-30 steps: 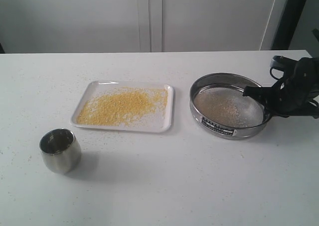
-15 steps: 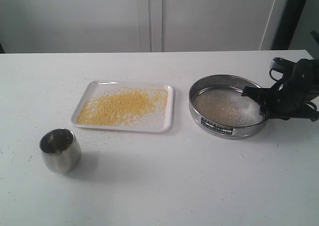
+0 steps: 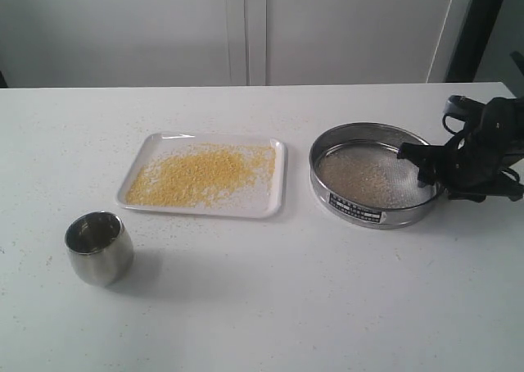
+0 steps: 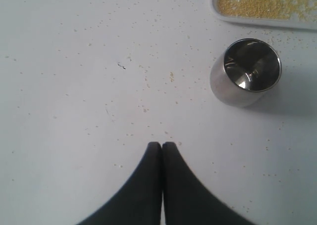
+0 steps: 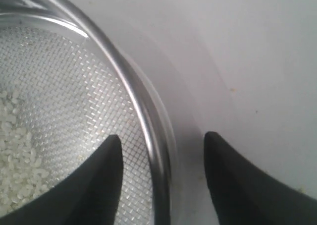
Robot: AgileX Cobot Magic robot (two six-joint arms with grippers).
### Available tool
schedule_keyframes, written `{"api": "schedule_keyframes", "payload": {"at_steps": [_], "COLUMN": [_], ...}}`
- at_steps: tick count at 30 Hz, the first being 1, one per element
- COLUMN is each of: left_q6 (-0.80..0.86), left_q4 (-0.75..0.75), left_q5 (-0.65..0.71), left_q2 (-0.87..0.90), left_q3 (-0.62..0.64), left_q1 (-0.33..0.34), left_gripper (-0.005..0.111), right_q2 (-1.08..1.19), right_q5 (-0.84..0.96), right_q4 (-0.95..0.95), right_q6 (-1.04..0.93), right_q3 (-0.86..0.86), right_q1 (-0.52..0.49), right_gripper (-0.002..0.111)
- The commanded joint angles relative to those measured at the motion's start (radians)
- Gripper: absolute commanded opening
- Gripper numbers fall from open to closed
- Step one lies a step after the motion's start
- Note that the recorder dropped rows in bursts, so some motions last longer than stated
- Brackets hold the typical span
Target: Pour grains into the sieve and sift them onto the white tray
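The matte black, angular right gripper [image 3: 424,169] has a black cable [image 3: 452,102] looping just behind it. Its fingers [image 5: 94,185], like those of the left gripper [image 4: 162,144], are smooth black fins tapering to rounded tips.

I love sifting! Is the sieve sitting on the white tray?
No, the sieve stands on the table, apart from the white tray.

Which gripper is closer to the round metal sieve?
The right. The right gripper straddles the rim of the sieve, jaws open, one finger inside and one outside. The left gripper hangs shut above the table near the steel cup, far from it.
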Motion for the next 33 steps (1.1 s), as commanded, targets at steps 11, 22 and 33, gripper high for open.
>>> {"api": "schedule_keyframes", "payload": {"at_steps": [11, 22, 33], "left_q6": [0.000, 0.000, 0.000], "left_q4": [-0.006, -0.006, -0.006], "left_q5": [0.003, 0.003, 0.003], "left_q2": [-0.005, -0.005, -0.005], "left_q3": [-0.002, -0.002, -0.002], "left_q1": [0.001, 0.001, 0.001], "left_gripper": [0.000, 0.000, 0.000], "right_q2": [-0.076, -0.166, -0.262], "right_q5": [0.028, 0.083, 0.245], "right_q4": [0.001, 0.001, 0.001], "right_q6": [-0.002, -0.004, -0.091], "right_q3": [-0.001, -0.001, -0.001], "right_q1": [-0.008, -0.006, -0.006], "right_gripper": [0.048, 0.053, 0.053]}}
